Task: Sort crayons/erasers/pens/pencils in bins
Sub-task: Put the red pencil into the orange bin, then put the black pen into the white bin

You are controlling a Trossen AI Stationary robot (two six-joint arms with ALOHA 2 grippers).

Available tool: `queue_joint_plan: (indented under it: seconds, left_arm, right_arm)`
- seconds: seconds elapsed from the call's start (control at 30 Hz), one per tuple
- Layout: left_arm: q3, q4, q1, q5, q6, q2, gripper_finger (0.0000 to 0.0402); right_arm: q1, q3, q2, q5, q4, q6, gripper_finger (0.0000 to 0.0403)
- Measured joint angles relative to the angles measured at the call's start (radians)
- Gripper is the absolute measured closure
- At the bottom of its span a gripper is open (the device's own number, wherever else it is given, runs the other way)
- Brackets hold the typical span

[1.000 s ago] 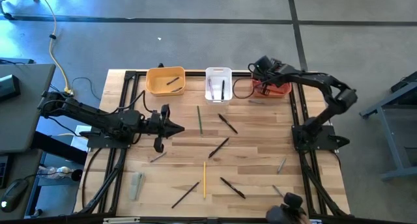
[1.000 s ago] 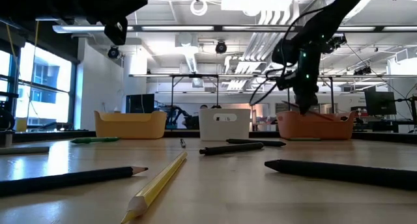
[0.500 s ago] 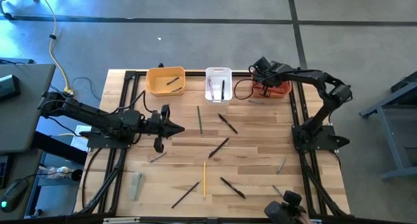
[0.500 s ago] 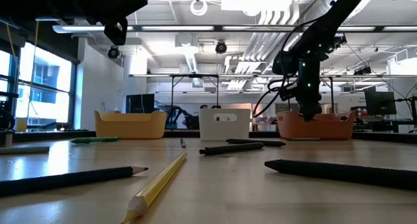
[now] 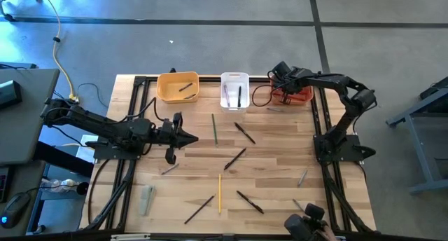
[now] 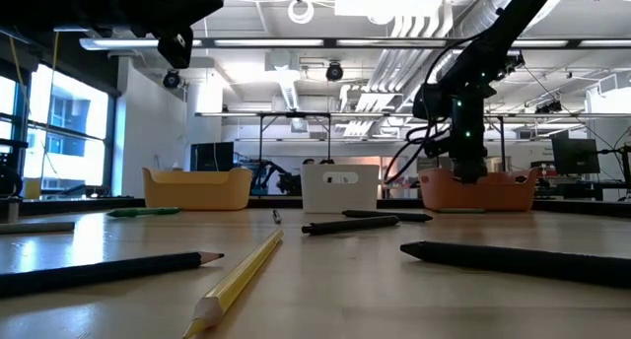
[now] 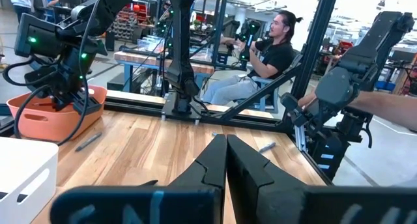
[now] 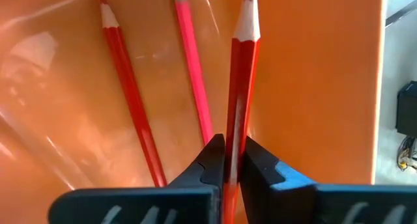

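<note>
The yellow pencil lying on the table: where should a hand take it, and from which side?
Probably at mid-shaft, coming straight down. The yellow pencil lies flat on bare wood, running toward the bins, with clear table on both long sides. Fingers should close across its thin width. The left hand is nearer; the right hand is over the red-orange bin.

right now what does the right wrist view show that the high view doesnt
Only the right wrist view shows the right gripper shut on a thin red wooden pencil, with two more red pencils lying on the red-orange bin's floor.

Only the high view shows the whole wooden table: the yellow-orange plastic bin, the white plastic bin, the loose yellow pencil, and the left gripper waiting over the table's left side.

Both show the red-orange plastic bin with the right gripper in it.
</note>
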Motion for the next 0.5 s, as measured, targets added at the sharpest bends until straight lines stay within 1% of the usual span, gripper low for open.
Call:
queue_joint_plan:
  seconds: [0.07, 0.13, 0.37, 0.5]
  left_arm:
    - [0.000, 0.000, 0.000, 0.000, -0.001, 0.000, 0.0401]
    - [0.000, 0.000, 0.000, 0.000, 0.000, 0.000, 0.0401]
    - [0.000, 0.000, 0.000, -0.001, 0.000, 0.000, 0.0401]
    - [0.000, 0.000, 0.000, -0.001, 0.000, 0.000, 0.0401]
  right_arm:
    - [0.000, 0.000, 0.000, 0.000, 0.011, 0.000, 0.0385]
    - [0.000, 0.000, 0.000, 0.000, 0.017, 0.000, 0.0373]
    - [0.000, 0.000, 0.000, 0.024, 0.019, 0.008, 0.0300]
    - [0.000, 0.000, -0.013, 0.058, 0.000, 0.007, 0.0276]
